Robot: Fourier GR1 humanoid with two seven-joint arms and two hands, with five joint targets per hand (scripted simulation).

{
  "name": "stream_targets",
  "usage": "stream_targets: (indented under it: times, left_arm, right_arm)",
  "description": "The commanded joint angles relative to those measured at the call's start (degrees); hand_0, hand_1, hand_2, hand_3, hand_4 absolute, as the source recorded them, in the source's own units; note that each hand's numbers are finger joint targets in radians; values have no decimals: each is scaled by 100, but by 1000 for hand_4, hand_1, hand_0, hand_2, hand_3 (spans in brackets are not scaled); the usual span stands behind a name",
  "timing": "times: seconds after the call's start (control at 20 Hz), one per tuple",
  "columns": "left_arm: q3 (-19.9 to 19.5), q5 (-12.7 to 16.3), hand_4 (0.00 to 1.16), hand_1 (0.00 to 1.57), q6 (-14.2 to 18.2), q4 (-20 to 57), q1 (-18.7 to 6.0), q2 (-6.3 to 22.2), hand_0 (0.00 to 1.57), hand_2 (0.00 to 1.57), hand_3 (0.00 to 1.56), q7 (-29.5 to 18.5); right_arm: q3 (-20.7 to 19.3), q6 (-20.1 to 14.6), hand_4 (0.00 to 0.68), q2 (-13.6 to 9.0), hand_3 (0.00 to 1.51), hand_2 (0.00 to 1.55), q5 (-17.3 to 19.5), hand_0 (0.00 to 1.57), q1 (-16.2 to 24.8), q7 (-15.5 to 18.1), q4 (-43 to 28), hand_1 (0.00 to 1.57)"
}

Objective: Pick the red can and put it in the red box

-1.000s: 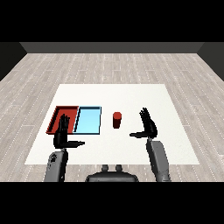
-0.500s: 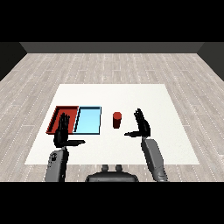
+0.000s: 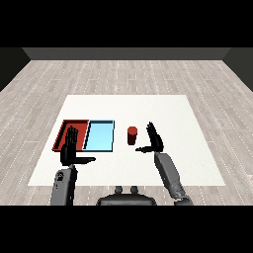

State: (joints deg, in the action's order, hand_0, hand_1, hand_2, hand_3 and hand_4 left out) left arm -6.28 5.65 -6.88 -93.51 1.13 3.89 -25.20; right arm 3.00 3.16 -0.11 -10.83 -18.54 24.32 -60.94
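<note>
Table: white table (image 3: 163, 106), square top, standing on a grey plank floor (image 3: 123, 74).
Red tray (image 3: 63, 132): flat on the table, near its left edge, toward the front.
Light blue tray (image 3: 100, 136): touching the red tray's right side.
Red can (image 3: 132, 136): upright near the table's middle, just right of the light blue tray, apart from it.

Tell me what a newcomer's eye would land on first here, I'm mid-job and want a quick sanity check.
First the red can, standing upright on the white table just right of the light blue tray. Next the right hand, open with straight fingers, close beside the can on its right but not touching it. Then the red tray at the far left, partly hidden behind the raised, open left hand.
</note>
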Motion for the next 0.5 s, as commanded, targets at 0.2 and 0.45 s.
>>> stream_targets:
  times: [0.2, 0.45]
  left_arm:
    - [-174, 102, 0, 0, -227, 607, -32, 79, 0, 0, 0, -474]
    - [282, -233, 0, 0, 138, -93, 375, -289, 0, 0, 0, -220]
  right_arm:
    - [443, -354, 0, 11, 0, 0, -462, 0, -414, 505, 859, 0]
    - [486, -475, 0, 11, 0, 0, -728, 0, -874, 633, 1430, 0]
